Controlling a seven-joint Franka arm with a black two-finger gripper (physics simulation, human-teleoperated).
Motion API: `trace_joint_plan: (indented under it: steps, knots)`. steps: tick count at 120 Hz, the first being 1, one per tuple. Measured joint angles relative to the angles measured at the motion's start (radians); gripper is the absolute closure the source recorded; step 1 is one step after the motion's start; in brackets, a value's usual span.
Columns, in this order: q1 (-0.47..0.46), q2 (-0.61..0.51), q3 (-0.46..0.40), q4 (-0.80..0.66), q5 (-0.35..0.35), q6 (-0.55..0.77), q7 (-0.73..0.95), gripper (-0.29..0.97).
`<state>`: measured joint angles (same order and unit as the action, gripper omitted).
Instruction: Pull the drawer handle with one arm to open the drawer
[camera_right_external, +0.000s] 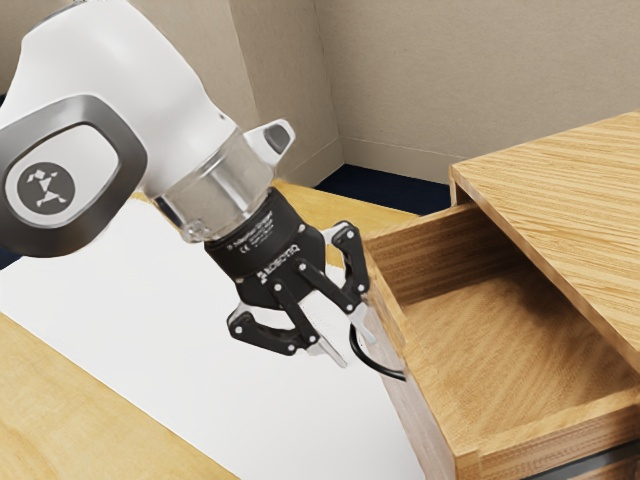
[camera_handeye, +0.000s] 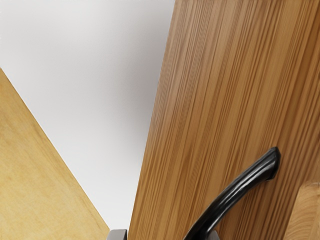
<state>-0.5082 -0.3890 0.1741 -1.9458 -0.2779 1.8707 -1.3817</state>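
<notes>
Drawer (camera_right_external: 440, 250) well out; tool (camera_right_external: 352, 347) partly spread beside handle (camera_handeye: 240, 187), not clamped. Risk: pulling further slips off the thin bar.

White sheet (camera_right_external: 150, 330) on a light wooden table (camera_right_external: 60, 420), beige walls (camera_right_external: 450, 70), dark blue floor (camera_right_external: 390, 185) beyond
</notes>
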Motion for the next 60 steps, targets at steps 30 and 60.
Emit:
trace_joint_plan:
  steps: [30, 60]
  knots:
    - [0.011, -0.079, -0.008, -0.074, 0.001, 0.001, 0.000, 0.61]
    - [0.013, -0.178, -0.024, -0.159, 0.000, 0.002, 0.000, 0.62]
